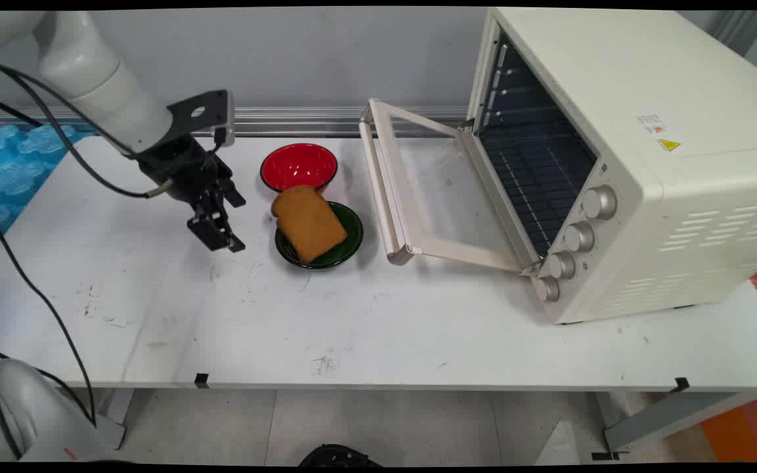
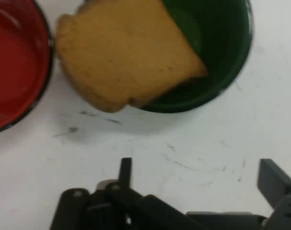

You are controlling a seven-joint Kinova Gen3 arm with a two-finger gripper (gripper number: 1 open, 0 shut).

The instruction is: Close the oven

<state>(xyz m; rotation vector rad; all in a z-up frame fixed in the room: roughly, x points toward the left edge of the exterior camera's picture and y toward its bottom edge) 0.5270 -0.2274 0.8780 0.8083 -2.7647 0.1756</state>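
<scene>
- Counter [image 1: 418,328]: white, scuffed, carries everything below.
- Toaster oven [image 1: 648,164]: cream, on the counter's right side. Its door [image 1: 418,190] hangs open, swung down toward the bowls, and the dark rack inside shows.
- My jaws [image 1: 224,220]: left of centre, hovering just above the counter, released and holding nothing. In the hand view one finger [image 2: 274,184] stands well apart from the other, with bare counter between them.
- Green bowl [image 1: 345,253]: near my jaws on the side toward the oven, not touched. In the hand view it sits at upper right [image 2: 222,62].
- Bread slice [image 1: 309,222]: tan, lying tilted across the green bowl. Its rounded end overhangs the rim toward the red bowl; its squared end rests inside the green bowl. The long axis runs from the back-left to the near-right of the counter in the main view. In the hand view [image 2: 126,52] it lies straight ahead of my jaws, apart from them.
- Red bowl [image 1: 298,165]: behind the green bowl, just beside it, nothing visible inside. The bread's overhanging end comes close to its rim; I cannot tell whether they touch.
</scene>
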